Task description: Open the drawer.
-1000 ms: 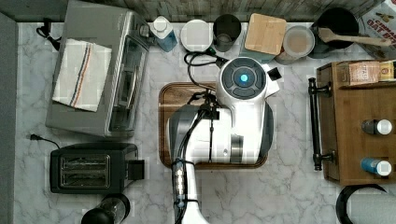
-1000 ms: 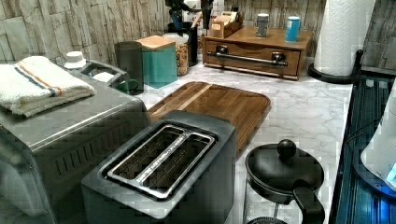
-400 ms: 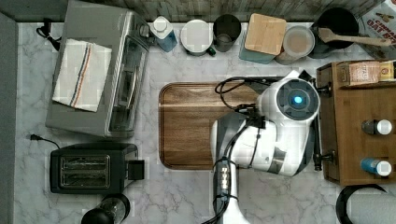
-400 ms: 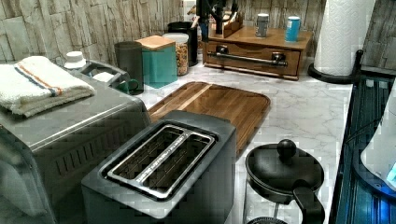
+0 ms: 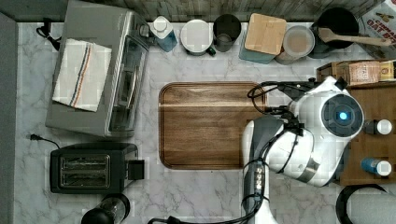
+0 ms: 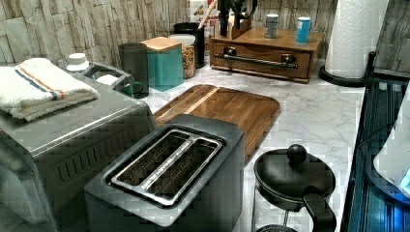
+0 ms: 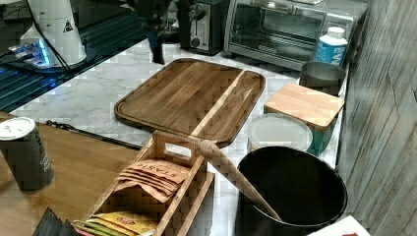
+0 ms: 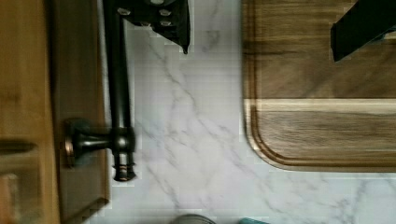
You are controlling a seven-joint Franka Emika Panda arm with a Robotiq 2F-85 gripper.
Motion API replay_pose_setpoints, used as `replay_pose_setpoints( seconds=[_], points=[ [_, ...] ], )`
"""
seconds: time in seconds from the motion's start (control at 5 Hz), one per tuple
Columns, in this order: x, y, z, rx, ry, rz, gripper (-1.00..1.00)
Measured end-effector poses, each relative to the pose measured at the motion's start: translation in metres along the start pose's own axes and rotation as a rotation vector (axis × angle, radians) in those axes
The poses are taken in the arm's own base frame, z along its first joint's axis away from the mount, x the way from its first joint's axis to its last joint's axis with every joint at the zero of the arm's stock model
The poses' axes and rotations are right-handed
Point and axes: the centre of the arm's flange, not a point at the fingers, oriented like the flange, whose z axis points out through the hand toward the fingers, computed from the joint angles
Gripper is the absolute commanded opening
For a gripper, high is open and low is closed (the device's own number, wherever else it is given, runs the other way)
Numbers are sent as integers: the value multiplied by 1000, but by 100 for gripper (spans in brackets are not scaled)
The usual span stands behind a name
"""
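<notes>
The drawer is a shallow brown wooden box at the back of the counter in the left view, its front flush with the box. A long black bar handle runs across that front on two posts. In the wrist view the handle lies along the drawer front, with one post near its end. My gripper is open wide. One dark finger hangs close beside the bar and the other finger is over the cutting board. In the left view the gripper hovers above the drawer's left end.
A dark wooden cutting board lies mid-counter, next to the drawer. My white arm covers the drawer's front in the top view. Two cans and a tea-bag rack sit on the drawer box. Canisters line the back wall; toaster and toaster oven stand at the top view's left.
My arm has swung from over the cutting board toward the top view's right, ending above the drawer's front. In the left view the gripper has shifted right, to above the drawer.
</notes>
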Motion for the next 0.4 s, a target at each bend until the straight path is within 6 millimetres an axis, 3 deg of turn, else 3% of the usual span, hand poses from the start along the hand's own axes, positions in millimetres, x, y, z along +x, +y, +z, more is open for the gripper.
replay_pose_setpoints(
  seconds=[0.4],
  points=[
    [-12, 49, 19, -38, 29, -86, 100]
  ],
)
